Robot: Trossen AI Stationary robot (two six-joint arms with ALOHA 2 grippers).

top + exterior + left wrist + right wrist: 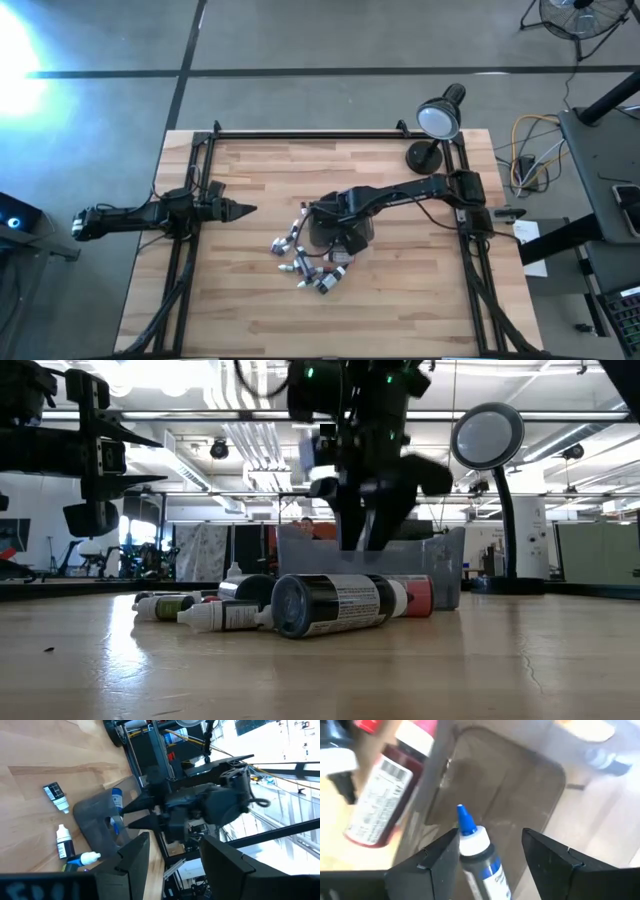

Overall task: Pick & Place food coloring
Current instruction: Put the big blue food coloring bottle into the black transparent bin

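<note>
Only right wrist view | blue-capped bottle (479,855) below open fingers (432,860) | in tub (520,785)

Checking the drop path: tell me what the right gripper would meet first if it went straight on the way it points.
Probably the floor of the smoky-grey translucent tub: the right gripper, empty and part open, points into it. The fingertips would likely touch first; depth is unclear.

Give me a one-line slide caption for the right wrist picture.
Right gripper open above a blue-capped food coloring bottle in the smoky-grey tub, a red-labelled bottle lying outside.
</note>
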